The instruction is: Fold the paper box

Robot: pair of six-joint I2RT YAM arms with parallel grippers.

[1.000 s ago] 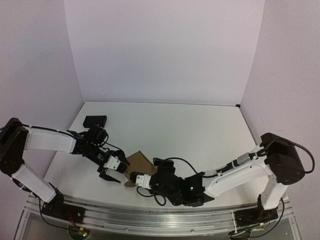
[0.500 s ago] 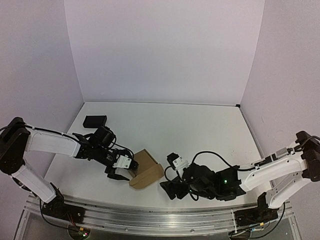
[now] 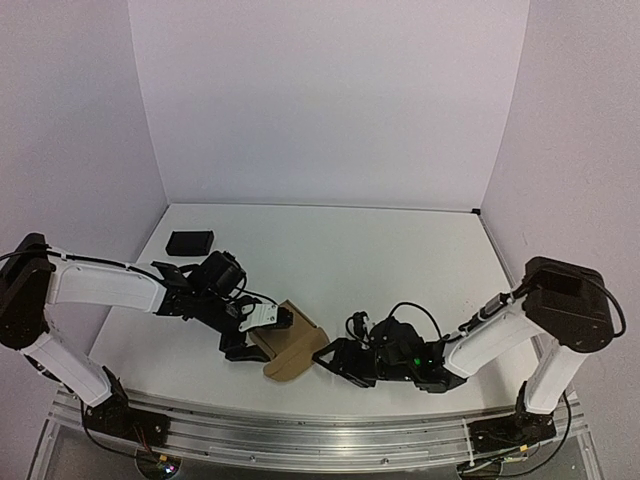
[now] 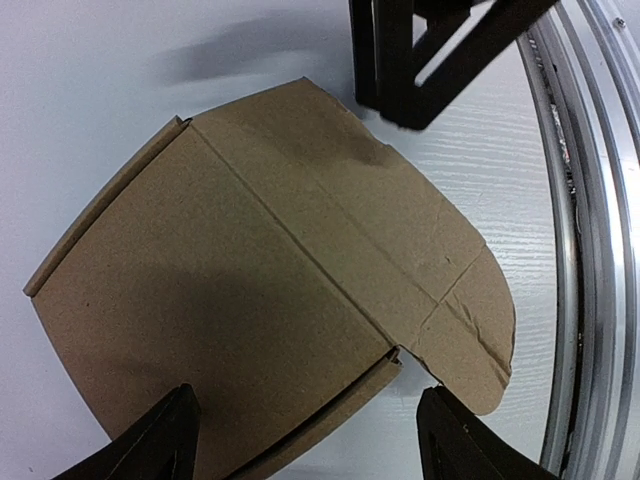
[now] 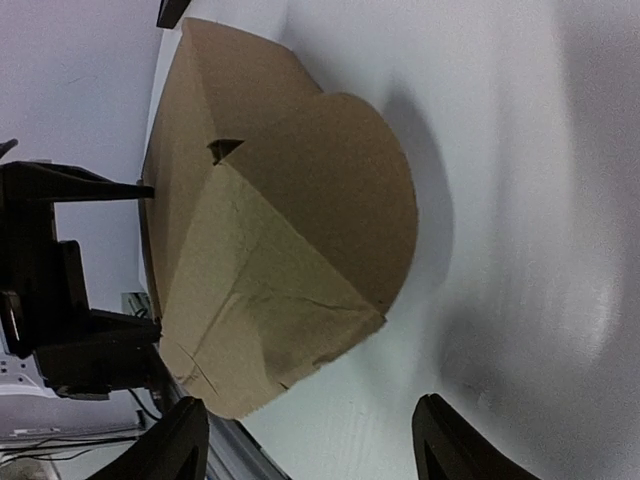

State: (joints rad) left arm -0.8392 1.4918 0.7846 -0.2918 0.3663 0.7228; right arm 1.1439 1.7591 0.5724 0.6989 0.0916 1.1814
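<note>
No legible text, label, brand, number or sign is present on the plain brown cardboard faces of the paper box (image 4: 250, 300) or on the small black rectangular object (image 3: 190, 241) in any view.

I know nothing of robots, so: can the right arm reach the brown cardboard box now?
Probably yes: the right gripper faces the brown cardboard box, jaws open, with only bare white table between them.

Brown cardboard paper box (image 3: 290, 340): on white table (image 3: 400, 260), near front edge, left of centre.
Left gripper (image 3: 262, 336): against box's left side.
Right gripper (image 3: 332, 362): just right of box.
Small black rectangular object (image 3: 190, 241): by left edge, behind box, well apart.
</note>
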